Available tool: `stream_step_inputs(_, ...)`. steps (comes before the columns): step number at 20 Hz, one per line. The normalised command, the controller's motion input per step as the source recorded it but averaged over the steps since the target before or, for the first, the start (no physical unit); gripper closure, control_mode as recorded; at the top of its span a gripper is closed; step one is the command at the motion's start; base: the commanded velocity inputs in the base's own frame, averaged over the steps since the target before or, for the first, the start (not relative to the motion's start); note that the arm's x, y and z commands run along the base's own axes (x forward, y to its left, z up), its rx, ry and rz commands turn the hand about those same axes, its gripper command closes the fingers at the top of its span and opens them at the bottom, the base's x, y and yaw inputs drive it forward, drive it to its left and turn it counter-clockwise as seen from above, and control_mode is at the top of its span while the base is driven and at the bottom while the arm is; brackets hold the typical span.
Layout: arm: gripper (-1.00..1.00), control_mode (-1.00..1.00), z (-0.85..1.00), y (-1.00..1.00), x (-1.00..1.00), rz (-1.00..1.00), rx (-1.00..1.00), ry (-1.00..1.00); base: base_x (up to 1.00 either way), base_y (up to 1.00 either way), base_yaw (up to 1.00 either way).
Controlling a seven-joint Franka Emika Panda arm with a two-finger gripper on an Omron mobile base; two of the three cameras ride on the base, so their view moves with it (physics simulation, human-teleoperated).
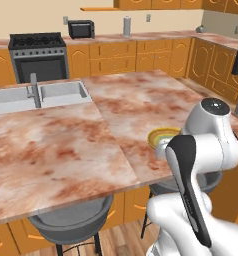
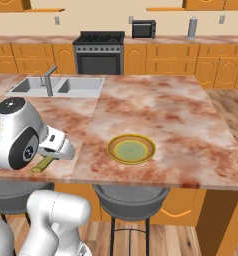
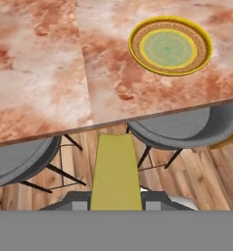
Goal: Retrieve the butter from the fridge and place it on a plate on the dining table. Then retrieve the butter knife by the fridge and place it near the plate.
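Carrying the butter (image 3: 114,169) is the step in hand: the pale yellow block is clamped between the narrowly set fingers of the claw (image 3: 116,205), seen in the hand view as a long strip reaching forward from the fingertips. In the right base view a yellowish end (image 2: 41,165) pokes out below the wrist, over the near edge of the counter (image 2: 156,107). The butter is thus held just short of that edge, above the grey stools (image 3: 187,126), and well apart from the plate (image 2: 131,148).

The plate lies near the front edge of the marbled island, ahead and to the right in the hand view (image 3: 170,45), and is partly hidden behind the arm in the left base view (image 1: 160,135).

To do this well, the block is best kept level and clear of the counter edge, carried forward and right until it is centred over the pale green middle, then lowered close before the grip is released. A drop from height risks a bounce onto the ochre rim.
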Motion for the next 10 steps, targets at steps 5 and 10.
stream_step_inputs(5, 1.00, -1.00, 0.13, -0.36, 0.92, -0.01, -0.03, 0.06, 0.00, 0.00, 0.00)
stream_step_inputs(10, 1.00, -1.00, -0.13, -0.71, 1.00, 0.04, 0.00, 0.11, 0.00, 0.00, 0.00)
